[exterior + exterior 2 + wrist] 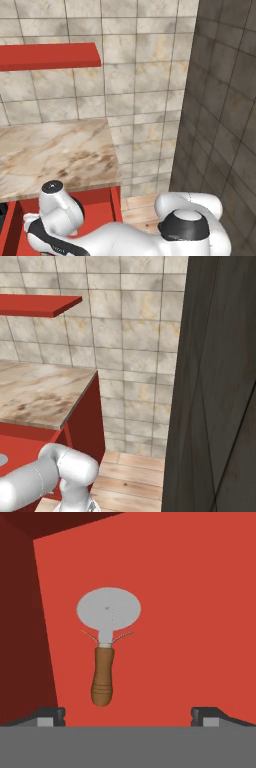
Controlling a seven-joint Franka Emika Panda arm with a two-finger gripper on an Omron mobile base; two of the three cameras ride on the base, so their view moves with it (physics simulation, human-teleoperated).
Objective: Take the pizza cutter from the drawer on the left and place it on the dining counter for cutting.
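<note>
The pizza cutter (106,647) lies flat on the plain red floor of the open drawer (200,612), its grey round wheel away from me and its short brown handle toward my hand. My gripper (128,717) hovers just above it, open. Its fingertips (50,716) stand wide apart on either side of the handle's end, touching nothing. From the left base view my arm (60,210) bends down into the drawer (116,202) under the counter's edge. The dining counter is out of view.
A marbled wall counter (50,150) overhangs the drawer, with a red shelf (50,55) above it. The drawer's dark side wall (22,627) is close by the cutter. A dark tiled wall (225,125) stands to the right, beyond a strip of wooden floor (140,207).
</note>
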